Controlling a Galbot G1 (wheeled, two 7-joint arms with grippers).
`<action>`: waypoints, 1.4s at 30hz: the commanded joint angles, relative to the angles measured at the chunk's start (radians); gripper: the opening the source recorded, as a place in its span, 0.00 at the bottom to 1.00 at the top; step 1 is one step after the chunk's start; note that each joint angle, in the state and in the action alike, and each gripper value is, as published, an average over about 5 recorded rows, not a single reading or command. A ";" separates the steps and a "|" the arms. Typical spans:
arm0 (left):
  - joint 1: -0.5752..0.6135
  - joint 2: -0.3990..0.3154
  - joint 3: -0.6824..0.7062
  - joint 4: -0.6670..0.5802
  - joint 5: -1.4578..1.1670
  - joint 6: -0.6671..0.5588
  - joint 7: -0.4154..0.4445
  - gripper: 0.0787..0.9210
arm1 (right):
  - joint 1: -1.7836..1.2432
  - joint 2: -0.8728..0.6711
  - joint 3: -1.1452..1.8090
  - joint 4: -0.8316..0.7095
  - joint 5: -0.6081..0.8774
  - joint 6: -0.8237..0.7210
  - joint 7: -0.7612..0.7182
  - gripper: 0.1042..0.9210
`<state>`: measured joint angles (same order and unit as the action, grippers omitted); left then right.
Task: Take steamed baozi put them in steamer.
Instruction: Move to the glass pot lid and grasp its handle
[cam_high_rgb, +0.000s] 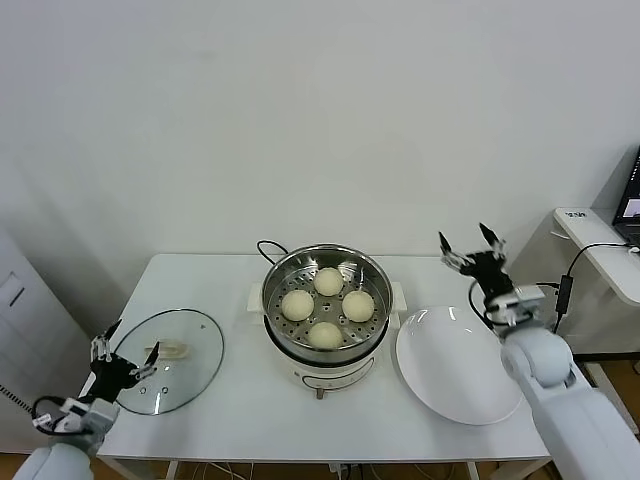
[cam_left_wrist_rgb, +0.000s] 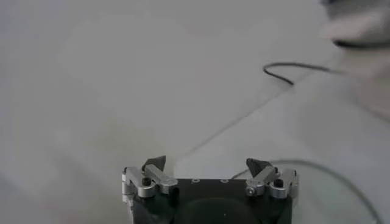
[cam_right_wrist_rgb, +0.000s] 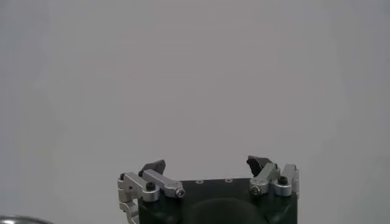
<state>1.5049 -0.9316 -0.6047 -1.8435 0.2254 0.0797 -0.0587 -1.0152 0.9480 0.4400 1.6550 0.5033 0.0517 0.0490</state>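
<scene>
The steamer (cam_high_rgb: 276, 278) stands at the table's middle, a shiny steel pot on a white base. Several pale steamed baozi lie on its perforated tray, among them one at the back (cam_high_rgb: 328, 281), one at the left (cam_high_rgb: 297, 304) and one at the front (cam_high_rgb: 324, 334). My right gripper (cam_high_rgb: 468, 243) is raised above the table's right end, open and holding nothing; the right wrist view shows the same gripper (cam_right_wrist_rgb: 207, 163) against bare wall. My left gripper (cam_high_rgb: 123, 348) hangs low at the table's left edge beside the glass lid, open and holding nothing; the left wrist view also shows this gripper (cam_left_wrist_rgb: 207, 162).
A round glass lid (cam_high_rgb: 188, 350) lies flat on the table's left part. A flat white plate (cam_high_rgb: 455, 370) lies right of the steamer with nothing on it. The steamer's black cord (cam_high_rgb: 266, 246) curls behind the pot. A white side table (cam_high_rgb: 598, 250) stands at the far right.
</scene>
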 joint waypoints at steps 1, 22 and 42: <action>0.041 -0.063 -0.013 0.146 0.693 -0.209 0.002 0.88 | -0.248 0.128 0.220 0.017 -0.122 0.020 -0.008 0.88; -0.186 -0.182 -0.002 0.280 1.100 -0.245 -0.114 0.88 | -0.263 0.166 0.216 -0.002 -0.174 0.047 -0.040 0.88; -0.310 -0.207 0.016 0.441 1.112 -0.240 -0.099 0.88 | -0.255 0.175 0.216 -0.005 -0.174 0.047 -0.045 0.88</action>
<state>1.2741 -1.1245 -0.5919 -1.4955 1.2945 -0.1547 -0.1469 -1.2645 1.1179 0.6507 1.6502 0.3343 0.0977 0.0061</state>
